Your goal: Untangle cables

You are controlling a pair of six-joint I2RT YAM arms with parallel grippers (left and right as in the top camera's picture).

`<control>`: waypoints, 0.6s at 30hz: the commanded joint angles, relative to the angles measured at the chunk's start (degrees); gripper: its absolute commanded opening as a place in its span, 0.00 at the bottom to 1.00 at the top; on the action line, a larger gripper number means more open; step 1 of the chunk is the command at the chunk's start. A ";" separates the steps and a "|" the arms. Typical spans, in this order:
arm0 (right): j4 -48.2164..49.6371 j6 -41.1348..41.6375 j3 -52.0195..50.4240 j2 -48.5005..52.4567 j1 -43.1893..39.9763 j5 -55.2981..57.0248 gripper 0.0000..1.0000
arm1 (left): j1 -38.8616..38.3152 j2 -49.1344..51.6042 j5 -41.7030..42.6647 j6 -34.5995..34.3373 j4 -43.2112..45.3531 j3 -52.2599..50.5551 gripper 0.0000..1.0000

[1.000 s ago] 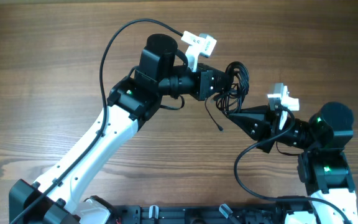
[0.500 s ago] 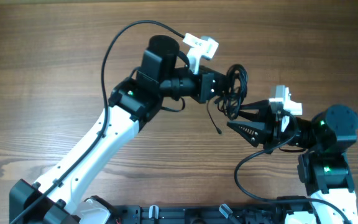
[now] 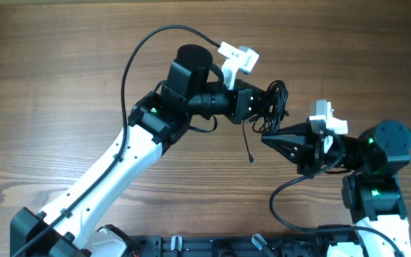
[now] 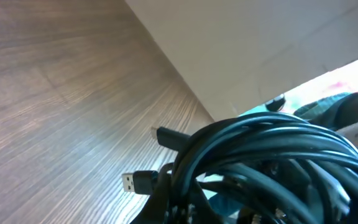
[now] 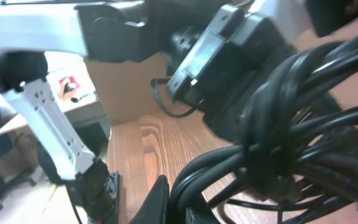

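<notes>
Holding the right gripper (image 3: 265, 136) clenched just below the cables (image 3: 275, 100), tips touching the bundle's lowest strands; not showing whether any strand is being pinched there. Dangling one loose strand (image 3: 248, 146), ending in a small plug end (image 3: 252, 162), below and left of the bundle. Grasping the bundle's left side with the left gripper (image 3: 261, 106), clamped on the wires and suspending them above the wooden table (image 3: 48, 71). Poking two plug ends (image 4: 135, 182) out left of the bundle in the left wrist view.

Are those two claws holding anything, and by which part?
Both hold the cables: the left gripper clamps the bundle's side, the right gripper seems to pinch a strand at its lower edge.
</notes>
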 commanded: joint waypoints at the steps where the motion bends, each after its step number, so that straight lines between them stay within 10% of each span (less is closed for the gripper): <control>1: 0.26 -5.25 0.52 -0.39 0.46 -12.76 0.04 | 3.85 -0.92 -4.13 -8.22 2.80 0.11 0.04; 18: -1.64 -5.57 0.52 -0.26 0.46 -12.72 0.04 | 7.98 -0.92 -3.43 -17.46 10.64 0.11 0.04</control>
